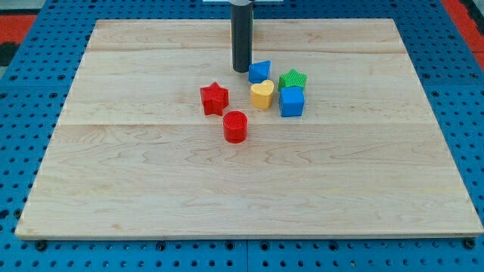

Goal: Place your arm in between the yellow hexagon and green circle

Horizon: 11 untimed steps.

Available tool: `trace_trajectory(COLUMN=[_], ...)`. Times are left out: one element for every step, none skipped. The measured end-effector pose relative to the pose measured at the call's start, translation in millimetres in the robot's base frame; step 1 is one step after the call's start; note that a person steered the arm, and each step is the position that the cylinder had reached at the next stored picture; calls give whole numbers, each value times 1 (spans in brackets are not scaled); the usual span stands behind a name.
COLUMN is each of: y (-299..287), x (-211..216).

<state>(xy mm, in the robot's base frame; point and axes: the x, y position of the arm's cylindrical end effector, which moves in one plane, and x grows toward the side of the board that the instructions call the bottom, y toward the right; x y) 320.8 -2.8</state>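
Note:
My rod comes down from the view's top centre, and my tip [240, 71] rests on the wooden board [136, 189]. It is just left of a small blue block [260, 72], close to it or touching it. A green star [293, 79], a yellow heart [262, 94] and a blue cube [292, 102] cluster to the right of and below my tip. A red star [214, 98] and a red cylinder [235, 126] lie below and to the left. No yellow hexagon or green circle shows whole in this view, only slivers of yellow and green at the edges of the rod's upper part. The rod hides a strip of the board behind it.
The board lies on a blue perforated table [30, 249]. Red flooring [19, 19] shows at the view's top corners.

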Motion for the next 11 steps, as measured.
trace_trajectory(y=[0, -1, 34, -49, -122, -90, -68, -69, -64, -56, -37], x=[4, 9, 8, -22, -86, -109, -111, -111, -122, -129, -128])
